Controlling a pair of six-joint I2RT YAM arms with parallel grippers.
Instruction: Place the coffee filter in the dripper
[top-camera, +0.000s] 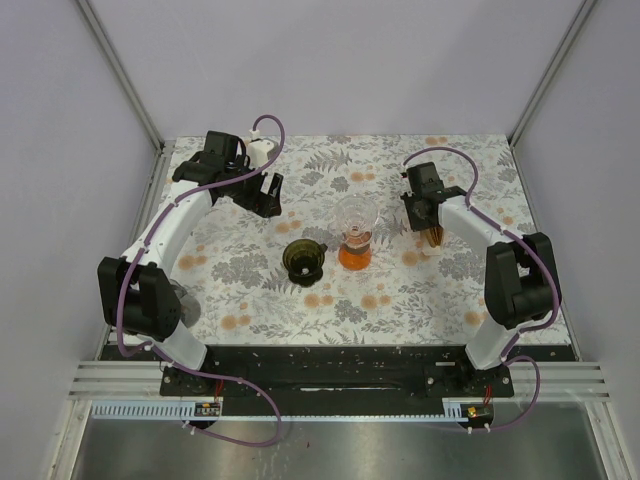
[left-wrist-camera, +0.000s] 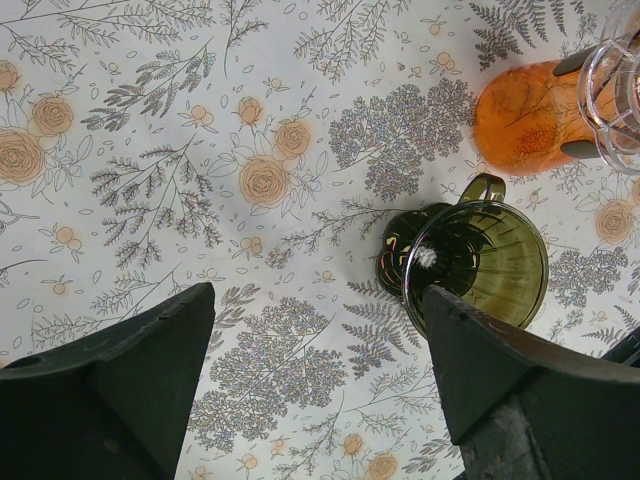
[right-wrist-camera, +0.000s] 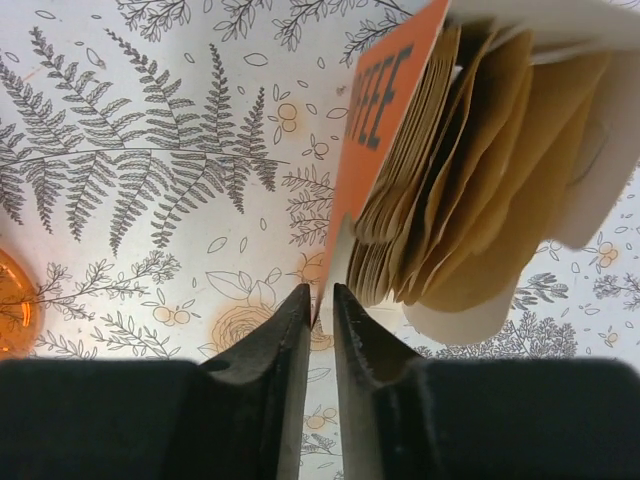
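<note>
Right wrist view: right hand (right-wrist-camera: 322, 292) barely parted, astride the filter pack (right-wrist-camera: 480, 170) edge.

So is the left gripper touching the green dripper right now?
Apart. The top view shows a strip of patterned tablecloth between the open left gripper and the green dripper.

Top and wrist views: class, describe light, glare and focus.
Top view: even light, faint shadows on the floral tablecloth; left wrist view: white glint on the dark green translucent dripper; right wrist view: orange packet of brown paper filters close and blurred.
</note>
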